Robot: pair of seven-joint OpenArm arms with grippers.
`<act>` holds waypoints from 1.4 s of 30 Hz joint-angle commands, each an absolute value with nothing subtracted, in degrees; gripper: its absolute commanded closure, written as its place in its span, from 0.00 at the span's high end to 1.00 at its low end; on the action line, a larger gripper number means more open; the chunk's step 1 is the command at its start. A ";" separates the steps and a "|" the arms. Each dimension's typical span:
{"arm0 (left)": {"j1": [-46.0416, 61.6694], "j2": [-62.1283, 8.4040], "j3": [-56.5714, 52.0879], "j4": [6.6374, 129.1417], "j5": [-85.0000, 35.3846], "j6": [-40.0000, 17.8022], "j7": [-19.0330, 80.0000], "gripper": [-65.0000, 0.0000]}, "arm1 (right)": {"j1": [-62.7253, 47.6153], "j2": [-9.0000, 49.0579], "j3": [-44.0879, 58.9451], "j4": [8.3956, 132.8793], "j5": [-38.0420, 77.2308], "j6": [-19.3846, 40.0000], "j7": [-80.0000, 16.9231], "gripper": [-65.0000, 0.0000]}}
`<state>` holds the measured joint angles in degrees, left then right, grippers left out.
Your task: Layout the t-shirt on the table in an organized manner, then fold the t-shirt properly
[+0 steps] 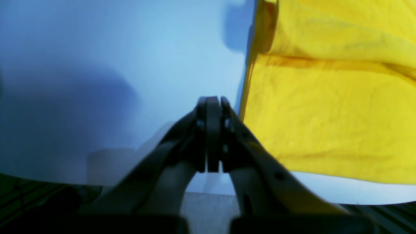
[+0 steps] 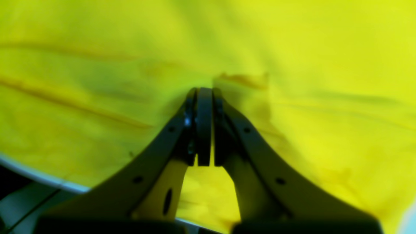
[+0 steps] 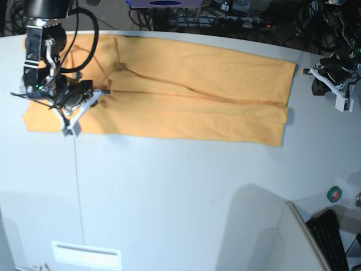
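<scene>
The t-shirt (image 3: 186,93) lies folded into a long orange band across the far half of the table (image 3: 180,197), with a crease running along its length. My right gripper (image 3: 104,92) is over the shirt's left part; in the right wrist view this gripper (image 2: 204,90) is shut, its tips at the yellow cloth (image 2: 308,113) beside a small pucker, with no cloth seen between the fingers. My left gripper (image 3: 309,71) is off the shirt's right end. Seen from its own wrist, the left gripper (image 1: 213,99) is shut and holds nothing, over bare table (image 1: 113,81) beside the shirt's edge (image 1: 325,113).
A thin dark seam (image 3: 79,192) runs down the table's left part. A green tape roll (image 3: 335,193), a keyboard (image 3: 333,240) and a pale panel (image 3: 293,237) sit at the near right. Cables (image 3: 225,14) crowd the space behind the far edge.
</scene>
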<state>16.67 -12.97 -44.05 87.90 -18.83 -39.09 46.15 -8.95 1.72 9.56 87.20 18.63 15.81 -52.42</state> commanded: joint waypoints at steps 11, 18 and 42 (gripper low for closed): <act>16.48 -14.02 -44.44 88.66 -19.38 -39.43 45.41 0.00 | -9.36 2.59 6.02 86.64 19.30 15.87 -48.66 0.00; 16.48 -14.02 -44.44 88.66 -19.38 -39.43 45.41 0.00 | -10.59 2.51 6.02 88.40 19.30 15.87 -49.63 0.00; 16.48 -13.58 -43.91 88.92 -19.47 -39.43 45.41 0.00 | -19.03 2.68 30.11 92.09 19.30 16.13 -49.80 0.00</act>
<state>16.51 -12.73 -43.72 87.85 -18.65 -39.09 46.15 -19.53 1.91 29.89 91.18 19.16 15.86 -50.76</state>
